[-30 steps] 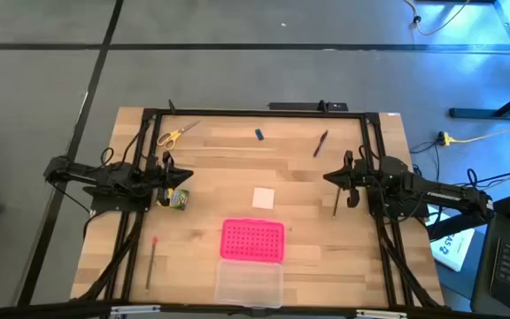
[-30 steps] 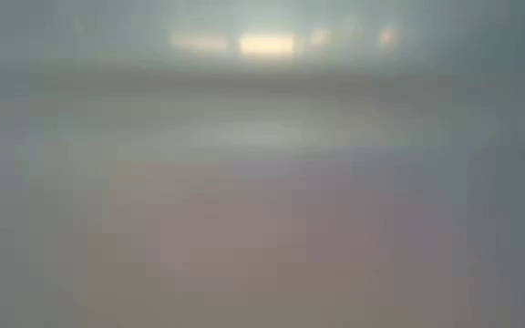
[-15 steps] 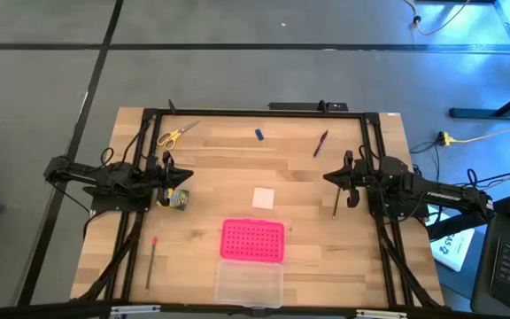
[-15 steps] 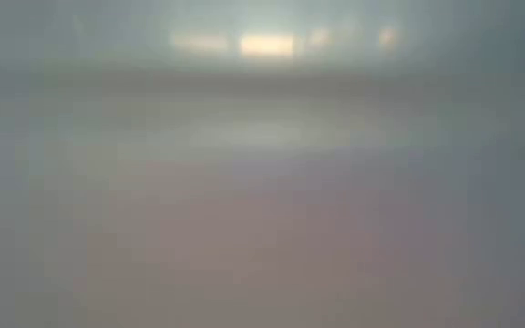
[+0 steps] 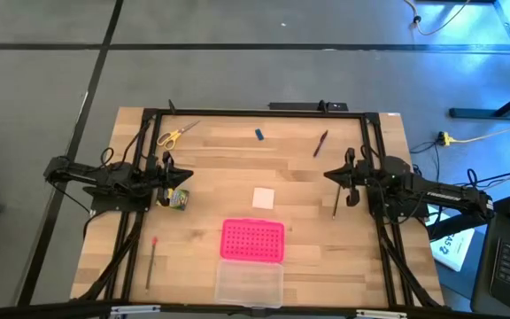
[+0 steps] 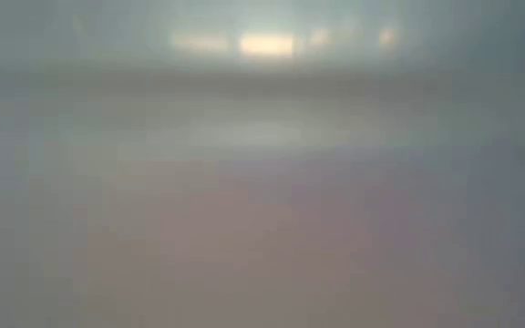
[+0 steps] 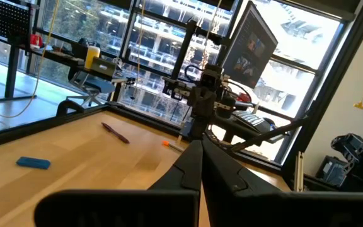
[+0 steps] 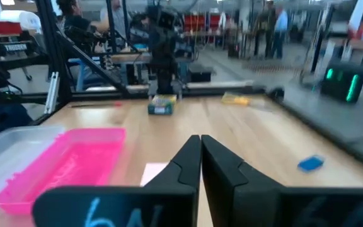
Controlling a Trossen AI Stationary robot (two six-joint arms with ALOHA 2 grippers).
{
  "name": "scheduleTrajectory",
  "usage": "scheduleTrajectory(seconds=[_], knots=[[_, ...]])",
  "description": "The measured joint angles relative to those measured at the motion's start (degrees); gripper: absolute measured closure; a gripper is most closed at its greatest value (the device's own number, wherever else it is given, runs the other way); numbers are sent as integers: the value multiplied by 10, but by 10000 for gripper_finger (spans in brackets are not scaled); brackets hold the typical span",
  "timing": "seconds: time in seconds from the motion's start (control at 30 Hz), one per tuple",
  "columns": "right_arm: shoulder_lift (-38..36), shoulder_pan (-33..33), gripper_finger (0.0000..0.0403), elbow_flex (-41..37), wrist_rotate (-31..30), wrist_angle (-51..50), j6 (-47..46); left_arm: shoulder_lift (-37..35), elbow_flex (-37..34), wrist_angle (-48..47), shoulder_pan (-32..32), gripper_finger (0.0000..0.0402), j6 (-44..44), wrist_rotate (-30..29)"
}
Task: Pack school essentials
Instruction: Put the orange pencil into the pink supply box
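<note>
In the high view the yellow-handled scissors (image 5: 177, 134), tiny blue piece (image 5: 259, 135) and a dark pen (image 5: 320, 143) lie flat near the table's far edge. The pale pink pad (image 5: 263, 197) lies mid-table. The yellow-green crayon box (image 5: 178, 199) sits just on the near side of my left gripper (image 5: 177, 182), which is shut (image 7: 197, 151) above the table. My right gripper (image 5: 330, 177) is also shut (image 8: 199, 144). A thin pencil (image 5: 334, 203) lies on its near side. A red-tipped pencil (image 5: 151, 261) lies near the left front corner. The low view shows nothing.
The bright pink dotted box (image 5: 253, 240) lies open near the front edge, its clear half (image 5: 250, 283) toward the near side. A black frame (image 5: 255, 112) runs around the table. Bare wood lies between the two grippers. People and desks show beyond the table in the right wrist view.
</note>
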State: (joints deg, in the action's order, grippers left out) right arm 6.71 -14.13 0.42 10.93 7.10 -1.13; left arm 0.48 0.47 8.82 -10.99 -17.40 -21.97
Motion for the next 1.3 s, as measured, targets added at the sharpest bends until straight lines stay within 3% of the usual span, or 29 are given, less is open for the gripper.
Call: scheduleTrajectory(seconds=[0.33,0.47,0.83,1.03,1.3], knots=[[0,0,395,1,-8,56,1,0,0,0,0,401,0,0],[14,0,397,46,-8,23,2,0,0,0,0,401,0,0],[188,0,401,320,-106,-236,69,0,0,0,0,401,0,0],[310,0,401,483,-146,-411,-46,0,0,0,0,401,0,0],[447,0,402,608,-91,-582,-153,0,0,0,0,401,0,0]])
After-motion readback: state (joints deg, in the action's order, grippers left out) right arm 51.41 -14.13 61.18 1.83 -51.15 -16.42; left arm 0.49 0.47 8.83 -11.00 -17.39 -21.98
